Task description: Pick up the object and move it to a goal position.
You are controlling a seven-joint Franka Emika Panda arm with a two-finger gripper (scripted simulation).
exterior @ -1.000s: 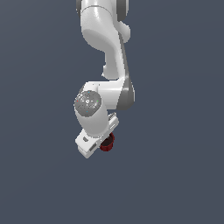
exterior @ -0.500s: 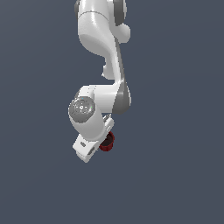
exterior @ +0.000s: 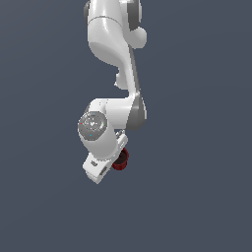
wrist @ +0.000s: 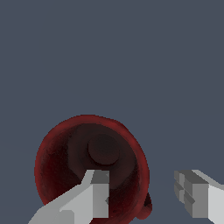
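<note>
a white robot arm (exterior: 114, 54) made of smooth, rounded, glossy segments against a plain dark blue-grey background. grey bands mark the joints, most clearly at the elbow-like joint (exterior: 138, 112) on the exterior view's right. a round cap (exterior: 92, 126) on the wrist segment has a pale grey disc face with faint teal specks. below it sits a boxy white hand piece, the gripper (exterior: 105, 168). in the wrist view, its two fingers (wrist: 89, 197) are blocky and angular, white on their lit faces and mid-grey on their shaded faces, with square-cut tips. no cables or lettering can be made out.
</note>
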